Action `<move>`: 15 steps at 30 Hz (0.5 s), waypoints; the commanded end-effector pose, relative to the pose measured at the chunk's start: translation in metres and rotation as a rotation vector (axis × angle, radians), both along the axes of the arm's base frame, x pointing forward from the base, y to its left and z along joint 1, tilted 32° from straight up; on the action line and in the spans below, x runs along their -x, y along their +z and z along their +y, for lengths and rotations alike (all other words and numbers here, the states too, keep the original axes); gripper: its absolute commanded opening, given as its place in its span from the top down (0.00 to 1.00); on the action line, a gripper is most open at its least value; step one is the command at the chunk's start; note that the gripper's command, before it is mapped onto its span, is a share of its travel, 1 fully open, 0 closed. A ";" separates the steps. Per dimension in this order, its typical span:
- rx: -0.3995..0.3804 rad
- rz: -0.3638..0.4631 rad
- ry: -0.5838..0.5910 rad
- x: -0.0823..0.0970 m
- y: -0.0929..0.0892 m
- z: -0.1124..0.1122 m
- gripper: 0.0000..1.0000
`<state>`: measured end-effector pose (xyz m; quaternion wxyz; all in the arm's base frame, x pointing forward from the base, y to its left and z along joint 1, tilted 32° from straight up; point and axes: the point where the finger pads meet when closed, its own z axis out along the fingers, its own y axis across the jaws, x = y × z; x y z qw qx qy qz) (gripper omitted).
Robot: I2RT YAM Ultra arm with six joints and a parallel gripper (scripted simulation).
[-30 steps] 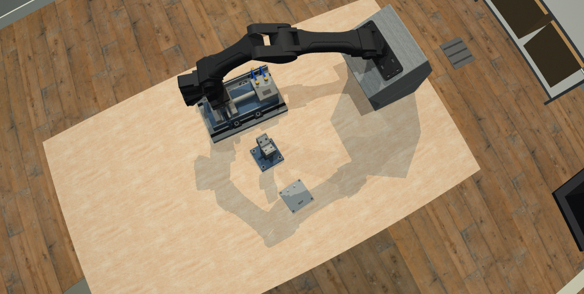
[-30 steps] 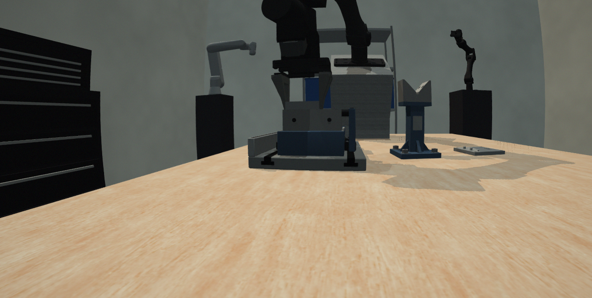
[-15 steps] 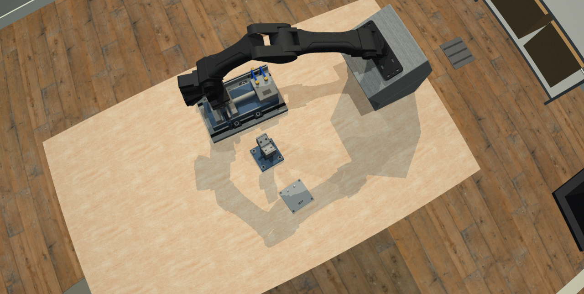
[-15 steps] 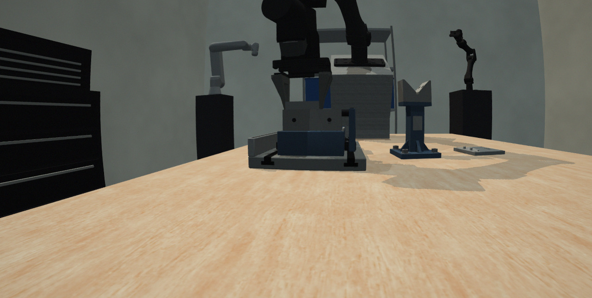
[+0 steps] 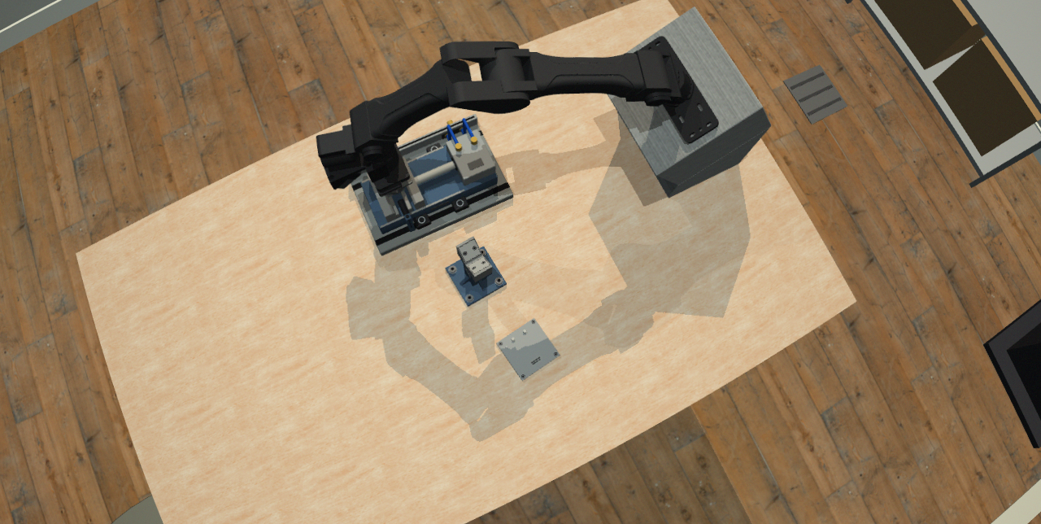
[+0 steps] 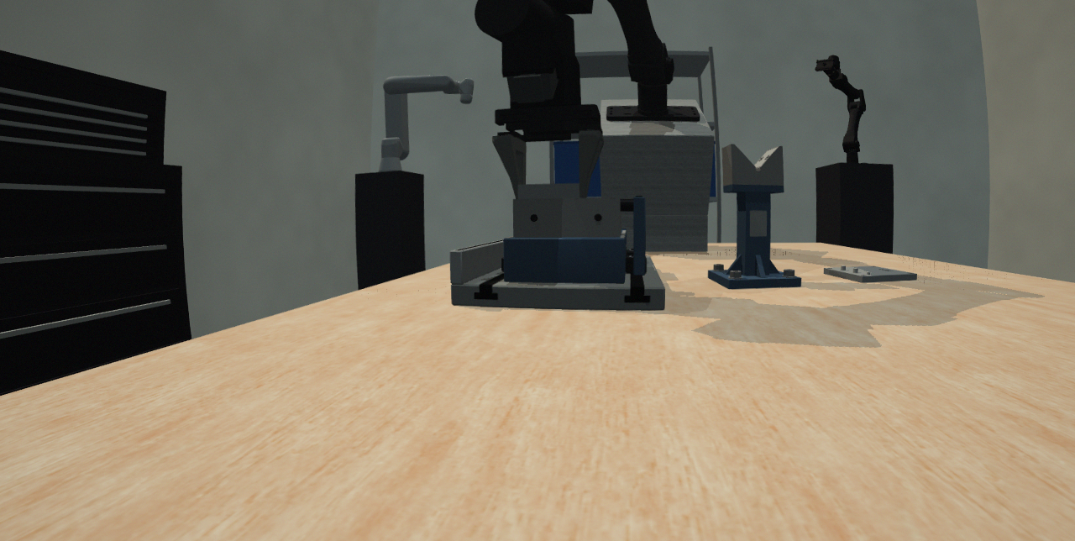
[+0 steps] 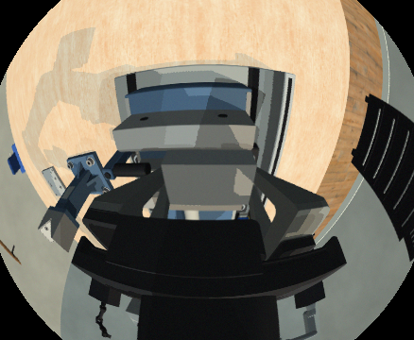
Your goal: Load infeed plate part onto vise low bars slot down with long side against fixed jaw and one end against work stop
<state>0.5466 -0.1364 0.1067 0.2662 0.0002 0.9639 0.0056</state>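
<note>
In the exterior view, the gripper [image 5: 393,182] [image 6: 551,190] [image 7: 212,181] pinches the part [image 6: 548,191] [image 7: 209,185] by its two ends, apparently to leave a long side available for seating against the fixed jaw [image 6: 539,218] [image 7: 183,137]. The part stands above and just beyond that near jaw, its slot and any contact with the bars hidden. The work stop [image 6: 627,204] [image 7: 130,170] lies to the right, presumably to locate one end; the right finger may need to withdraw before that end can seat.
</note>
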 end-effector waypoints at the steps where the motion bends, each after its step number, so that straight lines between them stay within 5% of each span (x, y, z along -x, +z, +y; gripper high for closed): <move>1: 0.025 -0.074 0.001 -0.010 0.027 -0.005 1.00; 5: 0.025 -0.074 0.001 -0.010 0.027 -0.005 1.00; 6: 0.025 -0.074 0.001 -0.010 0.027 -0.005 0.26; 15: 0.023 -0.070 0.001 -0.010 0.027 -0.005 0.26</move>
